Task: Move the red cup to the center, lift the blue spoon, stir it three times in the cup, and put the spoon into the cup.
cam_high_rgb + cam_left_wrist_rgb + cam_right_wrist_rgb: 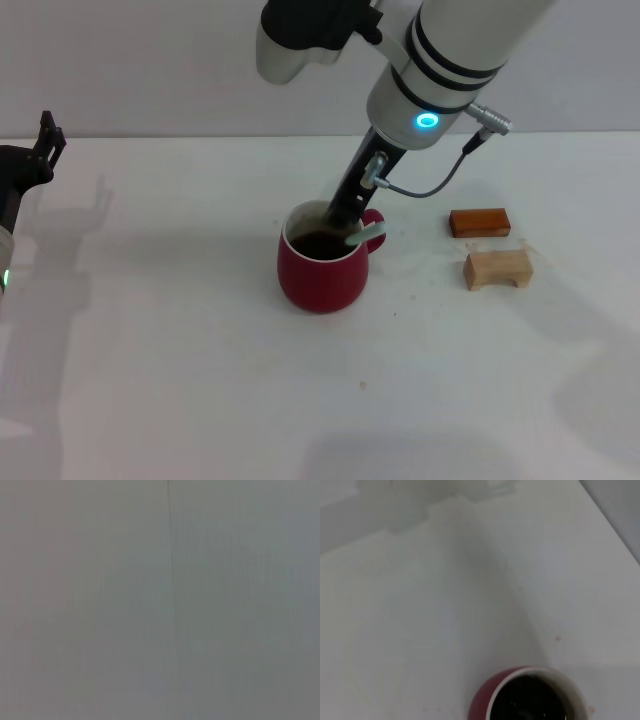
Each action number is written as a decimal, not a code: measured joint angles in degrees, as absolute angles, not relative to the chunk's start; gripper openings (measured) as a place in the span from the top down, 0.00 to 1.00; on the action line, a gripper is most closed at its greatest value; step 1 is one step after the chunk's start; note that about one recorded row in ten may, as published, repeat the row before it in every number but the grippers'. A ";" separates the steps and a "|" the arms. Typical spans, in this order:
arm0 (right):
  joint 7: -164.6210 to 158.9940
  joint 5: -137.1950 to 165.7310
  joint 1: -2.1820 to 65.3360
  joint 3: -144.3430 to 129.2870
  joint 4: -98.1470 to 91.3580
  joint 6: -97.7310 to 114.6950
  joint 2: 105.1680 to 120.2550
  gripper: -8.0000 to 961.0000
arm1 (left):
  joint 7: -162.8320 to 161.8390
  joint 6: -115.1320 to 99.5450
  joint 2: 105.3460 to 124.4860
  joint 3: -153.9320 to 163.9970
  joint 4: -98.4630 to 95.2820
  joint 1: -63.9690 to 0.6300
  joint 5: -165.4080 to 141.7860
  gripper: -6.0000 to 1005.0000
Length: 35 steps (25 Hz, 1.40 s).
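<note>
Over the cup (pixel 322 272), mid-bench (pixel 200 380), the right tool (pixel 346 222) is reaching down inside the rim; whether it is gripping the spoon (pixel 366 236), which is leaning on the rim by the handle, I cannot tell; the left tool (pixel 45 145) is sitting parked far left, its jaws spread and empty; two blocks (pixel 480 222) are lying to the right.

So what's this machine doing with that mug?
The robot's right gripper reaches down to the mouth of the glossy dark-red ceramic mug near the middle of the white table. The small spoon with a pale blue handle leans on the mug's rim, its bowl end down in the dark liquid. The left gripper waits idle at the table's far left edge. Two small wooden blocks sit untouched beside the mug.
</note>
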State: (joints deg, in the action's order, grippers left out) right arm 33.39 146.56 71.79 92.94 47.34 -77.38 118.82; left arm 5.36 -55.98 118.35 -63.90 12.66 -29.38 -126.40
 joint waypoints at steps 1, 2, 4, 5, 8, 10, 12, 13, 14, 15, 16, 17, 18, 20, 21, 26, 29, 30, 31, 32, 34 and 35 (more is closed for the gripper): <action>33.39 146.56 71.69 92.90 47.58 -76.78 118.83 0.68 | 5.36 -55.98 118.37 -63.89 12.66 -29.39 -126.41 0.15; 33.39 146.56 71.69 92.90 47.58 -76.78 118.83 0.68 | 5.36 -55.98 118.37 -63.90 12.66 -29.40 -126.42 0.15; 33.41 146.56 71.56 92.76 47.67 -76.13 118.83 0.66 | 5.36 -55.98 118.39 -63.90 12.84 -29.41 -126.44 0.15; 33.47 146.56 71.44 92.56 47.69 -75.87 118.83 0.64 | 5.36 -55.98 118.39 -63.90 12.96 -29.41 -126.43 0.15; 33.83 146.50 70.36 91.41 48.74 -73.59 118.83 0.57 | 5.36 -55.98 118.39 -63.90 13.10 -29.38 -126.40 0.15; 34.08 146.45 68.49 89.53 50.52 -70.07 118.82 0.55 | 5.36 -55.91 118.39 -63.90 13.13 -29.35 -126.25 0.15; 34.24 146.62 65.79 86.70 53.10 -64.70 118.79 0.55 | 5.36 -55.79 118.39 -63.90 13.14 -29.39 -126.23 0.15; 34.28 148.38 62.33 83.86 56.04 -58.35 118.77 0.56 | 5.36 -55.79 118.39 -63.90 13.14 -29.39 -126.23 0.15; 34.28 148.38 62.33 83.86 56.04 -58.35 118.77 0.56 | 5.36 -55.67 118.39 -63.90 13.15 -29.44 -126.22 0.15; 34.30 149.69 60.79 82.86 57.38 -55.41 118.77 0.56 | 5.33 -55.56 118.39 -63.90 13.17 -29.47 -126.19 0.15; 33.87 154.12 56.16 80.76 60.65 -48.06 118.87 0.56 | 5.33 -55.55 118.39 -63.90 13.20 -29.47 -126.18 0.15; 33.87 154.12 56.16 80.76 60.65 -48.06 118.87 0.56 | 5.33 -55.55 118.39 -63.90 13.20 -29.47 -126.18 0.15; 33.39 157.03 52.97 79.44 62.30 -43.98 118.93 0.56 | 5.33 -55.54 118.39 -63.89 13.24 -29.47 -126.18 0.15; 32.15 161.98 48.04 77.17 64.60 -36.99 119.10 0.56 | 5.31 -55.54 118.39 -63.90 13.28 -29.47 -126.21 0.15; 30.31 166.04 42.62 75.25 66.32 -28.62 119.18 0.56 | 5.31 -55.54 118.39 -63.90 13.28 -29.47 -126.21 0.15; 28.04 167.07 31.57 76.23 67.45 -9.90 119.40 0.56 | 5.21 -55.59 118.39 -63.73 13.36 -29.44 -126.40 0.15; 27.75 167.00 26.91 76.48 67.47 -1.81 119.52 0.56 | 5.19 -55.75 118.41 -63.54 13.37 -29.44 -126.44 0.15; 27.73 166.84 24.33 76.32 67.33 3.21 119.60 0.56 | 5.19 -55.75 118.43 -63.52 13.37 -29.44 -126.46 0.15; 27.71 166.58 22.24 76.12 67.03 7.53 119.67 0.56 | 5.19 -55.75 118.46 -63.48 13.37 -29.44 -126.46 0.15; 27.67 165.78 20.02 75.77 66.37 12.55 119.72 0.56 | 5.19 -55.75 118.46 -63.48 13.37 -29.44 -126.46 0.15; 27.79 161.85 16.90 75.07 64.62 21.38 119.81 0.56 | 5.18 -55.55 118.48 -63.43 13.37 -29.45 -126.46 0.15; 27.88 157.70 15.53 74.65 63.19 26.00 119.82 0.56 | 5.18 -55.44 118.51 -63.40 13.37 -29.47 -126.47 0.15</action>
